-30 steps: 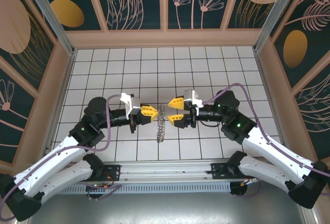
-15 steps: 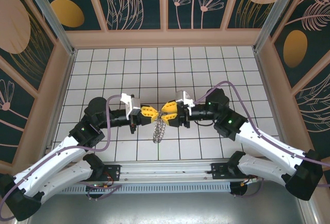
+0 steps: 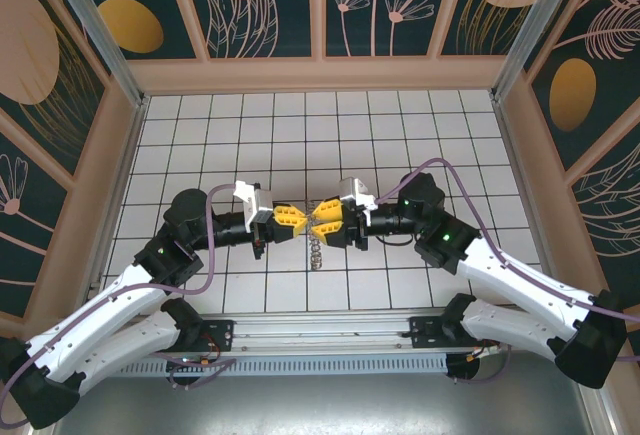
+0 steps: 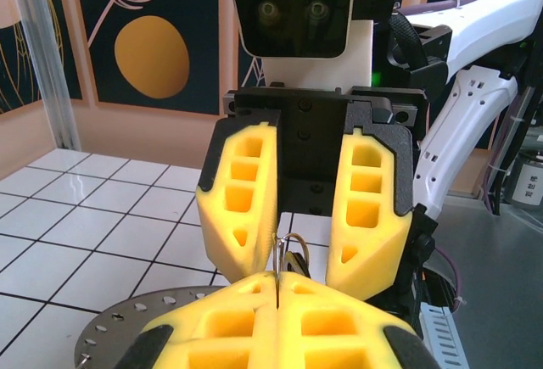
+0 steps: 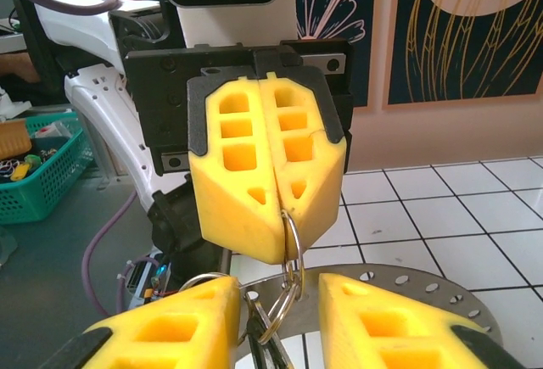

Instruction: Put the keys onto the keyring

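Observation:
My left gripper (image 3: 296,219) is shut on a thin metal keyring (image 5: 292,235), pinching its upper arc and holding it above the table. A second ring, dark keys (image 5: 270,348) and a perforated metal disc (image 5: 407,299) hang below it; in the top view the bundle (image 3: 316,249) dangles between the two grippers. My right gripper (image 3: 323,221) faces the left one tip to tip. Its yellow fingers (image 5: 170,327) stand apart on either side of the rings, open, with a clear gap. In the left wrist view the keyring (image 4: 293,243) rises from my left gripper (image 4: 278,277).
White tiled table (image 3: 400,145) with wooden walls round it. A green basket (image 5: 38,174) of small items sits off the table beyond the left arm. Both arms stretch inward from the near edge and meet at the middle.
The right gripper has moved left until it meets the left gripper, and its jaws have narrowed around the rings. The hanging bundle has swung slightly. The left gripper has stayed shut.

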Tool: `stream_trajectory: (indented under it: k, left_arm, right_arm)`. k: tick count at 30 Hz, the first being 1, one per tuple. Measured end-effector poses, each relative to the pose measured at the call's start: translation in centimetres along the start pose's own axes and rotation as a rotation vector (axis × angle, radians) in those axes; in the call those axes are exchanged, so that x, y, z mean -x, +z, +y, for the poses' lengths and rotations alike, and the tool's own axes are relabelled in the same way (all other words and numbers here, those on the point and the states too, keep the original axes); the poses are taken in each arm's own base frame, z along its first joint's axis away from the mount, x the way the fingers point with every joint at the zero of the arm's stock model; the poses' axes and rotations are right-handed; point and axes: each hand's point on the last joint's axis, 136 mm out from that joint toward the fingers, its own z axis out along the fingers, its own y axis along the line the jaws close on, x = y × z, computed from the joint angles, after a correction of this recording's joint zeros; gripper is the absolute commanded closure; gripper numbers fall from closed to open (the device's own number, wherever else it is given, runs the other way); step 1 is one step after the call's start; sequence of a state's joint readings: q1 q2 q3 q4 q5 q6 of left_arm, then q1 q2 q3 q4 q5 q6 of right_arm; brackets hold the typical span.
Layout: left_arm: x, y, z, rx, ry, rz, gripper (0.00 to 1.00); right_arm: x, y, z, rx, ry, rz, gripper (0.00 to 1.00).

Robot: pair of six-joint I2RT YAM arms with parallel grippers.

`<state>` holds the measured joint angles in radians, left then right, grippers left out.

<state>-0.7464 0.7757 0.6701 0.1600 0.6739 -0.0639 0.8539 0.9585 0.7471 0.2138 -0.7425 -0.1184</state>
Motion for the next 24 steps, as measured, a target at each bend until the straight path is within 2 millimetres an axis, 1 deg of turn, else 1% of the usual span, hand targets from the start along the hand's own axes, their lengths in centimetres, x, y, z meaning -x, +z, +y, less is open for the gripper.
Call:
stream_trajectory:
  k: [5,8,10,11,18,19,21,22,24]
  left_arm:
    - [0.0,0.0,0.0,0.003,0.001,-0.001,1.00]
    - [0.0,0.0,0.1,0.006,0.001,-0.001,1.00]
    - [0.1,0.0,0.1,0.009,0.001,-0.002,1.00]
    - [0.1,0.0,0.2,0.011,0.001,-0.002,1.00]
    - [-0.1,0.0,0.7,0.040,0.002,0.005,1.00]
    - [-0.2,0.0,0.8,0.046,0.001,0.009,0.98]
    - [-0.5,0.0,1.1,0.060,0.000,0.028,0.86]
    - [-0.5,0.0,1.2,0.066,0.002,0.037,0.83]
    - [-0.6,0.0,1.6,0.092,0.001,0.061,0.82]
  right_arm:
    - [0.0,0.0,-0.1,-0.010,-0.001,-0.001,0.80]
    - [0.2,0.0,-0.2,-0.014,-0.008,-0.007,0.90]
    - [0.2,0.0,-0.2,-0.016,-0.006,-0.008,0.99]
    - [0.2,0.0,-0.2,-0.017,-0.010,-0.008,1.00]
    - [0.0,0.0,-0.9,-0.061,-0.009,0.001,1.00]
    - [0.0,0.0,-1.0,-0.066,-0.009,0.007,1.00]
    - [-0.2,0.0,-1.3,-0.083,-0.011,0.032,1.00]
    - [-0.2,0.1,-1.4,-0.090,-0.012,0.043,1.00]
    - [-0.3,0.1,-1.9,-0.113,-0.017,0.075,1.00]
